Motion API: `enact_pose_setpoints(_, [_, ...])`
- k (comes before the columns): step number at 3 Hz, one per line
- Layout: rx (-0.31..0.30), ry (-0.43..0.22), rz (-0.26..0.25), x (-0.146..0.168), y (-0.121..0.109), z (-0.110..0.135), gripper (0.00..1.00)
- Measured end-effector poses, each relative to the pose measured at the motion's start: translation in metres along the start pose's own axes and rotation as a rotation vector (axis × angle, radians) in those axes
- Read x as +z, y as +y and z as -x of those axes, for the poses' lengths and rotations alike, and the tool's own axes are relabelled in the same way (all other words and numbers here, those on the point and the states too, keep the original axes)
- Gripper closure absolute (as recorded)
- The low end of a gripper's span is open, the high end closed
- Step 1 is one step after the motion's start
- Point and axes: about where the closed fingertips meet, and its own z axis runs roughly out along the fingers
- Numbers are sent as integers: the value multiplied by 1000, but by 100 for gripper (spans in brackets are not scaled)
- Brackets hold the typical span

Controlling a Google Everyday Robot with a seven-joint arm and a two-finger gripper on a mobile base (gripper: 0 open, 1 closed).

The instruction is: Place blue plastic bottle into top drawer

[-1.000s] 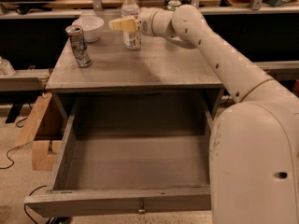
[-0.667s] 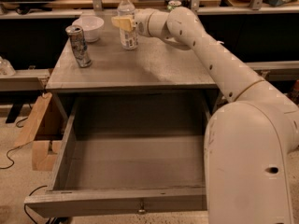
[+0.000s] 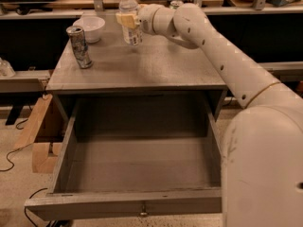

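The blue plastic bottle [image 3: 128, 3], clear with a white cap, is held upright just above the back of the grey cabinet top [image 3: 156, 63]. My gripper [image 3: 126, 21] reaches in from the right and sits level with the bottle's middle, closed around it. The top drawer [image 3: 123, 203] is pulled wide open below the cabinet top. Its inside is bare and its small knob [image 3: 142, 214] shows at the front centre.
A silver patterned can [image 3: 80, 46] stands at the left of the cabinet top, with a white bowl [image 3: 90, 26] behind it. A green can [image 3: 176, 4] peeks out behind my arm. Wooden boards [image 3: 40, 131] and cables lie on the floor at left.
My gripper has closed around the bottle. The bottle has shifted slightly left and is now just off the cabinet top.
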Motion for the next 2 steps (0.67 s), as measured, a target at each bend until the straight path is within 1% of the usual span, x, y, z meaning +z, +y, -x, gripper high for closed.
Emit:
enact_pose_setpoints(1, [-45,-40,18,-44,23,38,100])
enact_pose_setpoints(2, [-39,-67,56,-93,66,60,100])
